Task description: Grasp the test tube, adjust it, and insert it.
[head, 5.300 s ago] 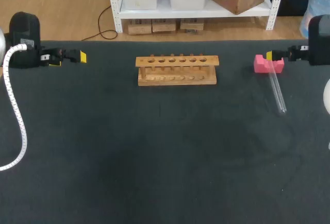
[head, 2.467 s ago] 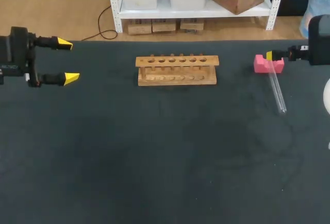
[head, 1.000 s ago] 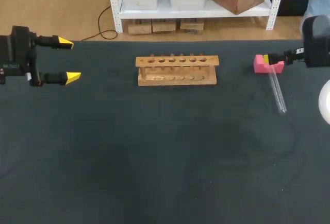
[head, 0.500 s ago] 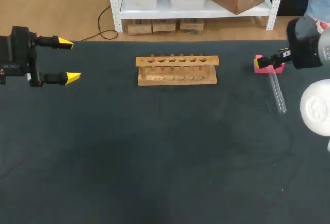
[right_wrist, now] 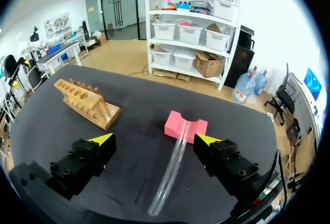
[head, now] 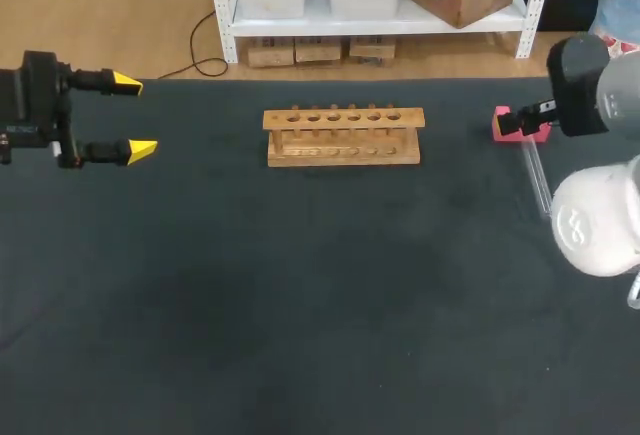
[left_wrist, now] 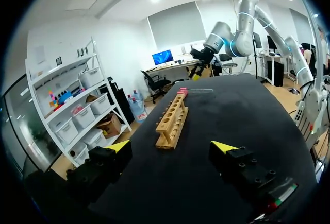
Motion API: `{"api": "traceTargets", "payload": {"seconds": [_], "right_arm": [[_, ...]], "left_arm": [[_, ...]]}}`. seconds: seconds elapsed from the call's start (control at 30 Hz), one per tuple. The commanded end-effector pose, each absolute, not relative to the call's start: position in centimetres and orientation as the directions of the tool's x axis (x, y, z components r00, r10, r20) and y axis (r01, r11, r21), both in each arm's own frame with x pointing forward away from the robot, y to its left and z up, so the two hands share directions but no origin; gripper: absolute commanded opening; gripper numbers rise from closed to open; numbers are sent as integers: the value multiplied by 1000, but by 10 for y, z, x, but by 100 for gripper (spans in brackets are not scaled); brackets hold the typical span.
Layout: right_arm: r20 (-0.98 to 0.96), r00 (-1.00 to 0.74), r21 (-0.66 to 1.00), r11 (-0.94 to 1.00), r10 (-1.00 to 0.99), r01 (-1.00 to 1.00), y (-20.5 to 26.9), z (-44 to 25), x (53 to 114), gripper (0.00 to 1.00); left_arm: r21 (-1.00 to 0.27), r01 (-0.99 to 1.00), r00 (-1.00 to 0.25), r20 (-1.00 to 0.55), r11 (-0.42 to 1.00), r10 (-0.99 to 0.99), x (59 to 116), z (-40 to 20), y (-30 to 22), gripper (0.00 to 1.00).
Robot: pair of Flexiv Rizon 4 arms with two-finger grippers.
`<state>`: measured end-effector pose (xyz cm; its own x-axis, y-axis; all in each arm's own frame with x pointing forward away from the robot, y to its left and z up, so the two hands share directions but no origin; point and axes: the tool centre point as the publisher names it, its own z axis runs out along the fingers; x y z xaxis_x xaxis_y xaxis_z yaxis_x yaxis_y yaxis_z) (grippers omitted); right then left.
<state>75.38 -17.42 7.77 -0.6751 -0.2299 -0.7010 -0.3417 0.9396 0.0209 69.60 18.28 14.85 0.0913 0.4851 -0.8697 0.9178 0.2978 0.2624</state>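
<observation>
Working down from the biggest thing: the table (head: 300,305) is a flat dark sheet, and the test tube (right_wrist: 170,175) lies close to its right edge. My worry there is that a clumsy nudge would send the round tube rolling off the side. The wooden rack (head: 343,137) stands free in the upper middle of the head view, well apart from the tube. If I bring the tube in tilted or miss a hole, I judge the rack could slide or tip, since nothing seems to pin it down. The pink block (right_wrist: 185,126) looks like light foam, so a finger catching it on the way down would likely drag it and throw the tube off its rest. The tube itself is the main risk. It is thin, smooth and probably glass, so a hard pinch might crack it, a soft one might let it slip, and a grip far from its middle might let it swing. My right gripper (right_wrist: 154,139) is spread wide and holds nothing, with the tube lying ahead of it in the gap between the fingers. My left gripper (head: 133,115) is also spread and empty, at the left edge of the head view. The tube is clear and long. One end rests in the block's notch and the other on the cloth, at the right of the head view just below the block, partly hidden by my arm.
</observation>
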Motion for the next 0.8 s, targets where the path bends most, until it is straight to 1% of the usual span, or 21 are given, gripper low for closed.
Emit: {"api": "traceTargets", "payload": {"seconds": [0.03,0.37,0.67,0.8], "right_arm": [[-699,-681,-295,955,-221,-7,-173,70,754,100],[-684,-706,-230,973,-185,-33,-178,49,756,100],[-649,-734,-202,975,-201,-89,-184,35,760,100],[-639,-747,-160,982,-183,-103,-189,31,763,100]], "left_arm": [[266,916,95,-871,299,482,695,147,183,100],[266,916,95,-871,299,482,695,147,183,100],[266,916,95,-871,299,482,695,147,183,100],[266,916,95,-871,299,482,695,147,183,100]]}}
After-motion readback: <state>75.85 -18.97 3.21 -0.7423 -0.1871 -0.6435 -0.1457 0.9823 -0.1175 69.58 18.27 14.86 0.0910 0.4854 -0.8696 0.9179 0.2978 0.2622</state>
